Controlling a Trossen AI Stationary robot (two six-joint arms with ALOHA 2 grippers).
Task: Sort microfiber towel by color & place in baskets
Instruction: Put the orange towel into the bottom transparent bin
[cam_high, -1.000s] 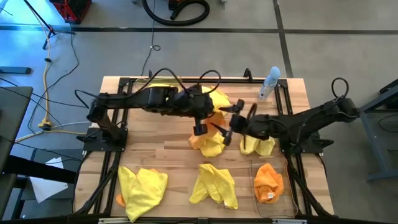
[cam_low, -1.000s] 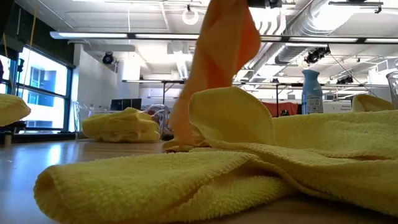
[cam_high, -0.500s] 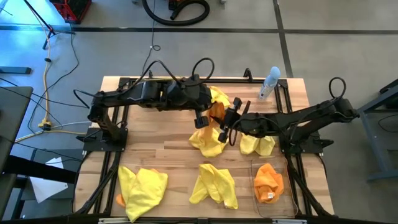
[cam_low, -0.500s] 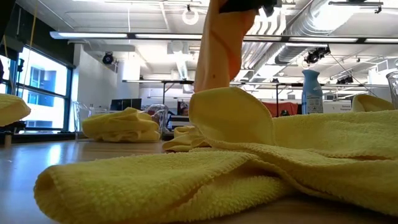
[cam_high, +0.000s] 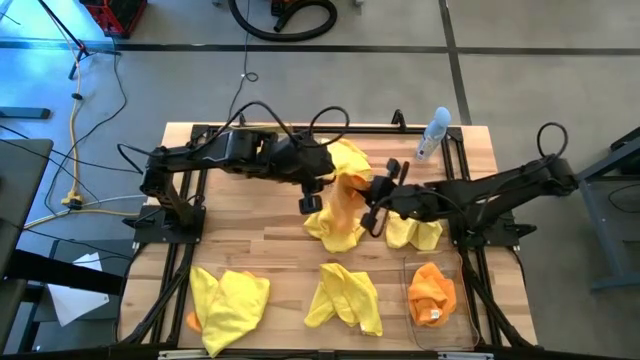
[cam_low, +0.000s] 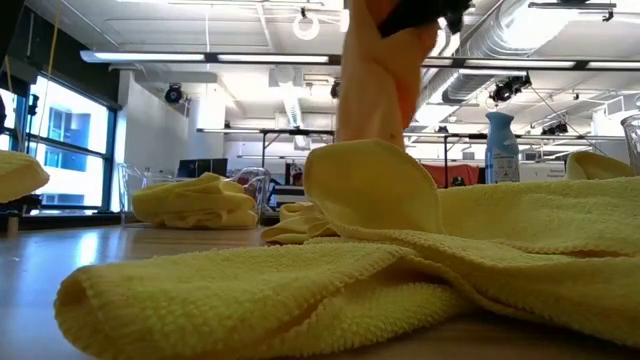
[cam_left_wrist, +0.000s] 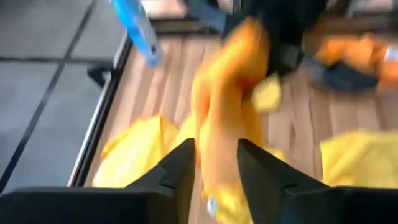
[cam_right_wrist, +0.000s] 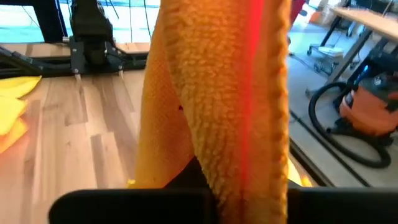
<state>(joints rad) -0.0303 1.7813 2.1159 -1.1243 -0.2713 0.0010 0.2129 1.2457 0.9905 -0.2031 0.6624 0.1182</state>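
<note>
An orange towel (cam_high: 343, 196) hangs lifted, pinched in the right gripper (cam_high: 370, 200), with the left gripper (cam_high: 310, 195) just beside it. Yellow towels (cam_high: 335, 228) lie crumpled beneath. Nearer the table's front lie more yellow towels (cam_high: 345, 297), and another orange towel (cam_high: 432, 292) sits in a clear basket (cam_high: 462, 320).

Overhead looks straight down, low level across table (cam_high: 250, 245), wrists close

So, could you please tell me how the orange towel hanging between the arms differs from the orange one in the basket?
The hanging orange towel is held up by the right tool, draped long above the yellow pile; the orange towel in the basket lies bunched and untouched. The first is mid-table, the second at the near right. Both are plain orange cloth.
</note>
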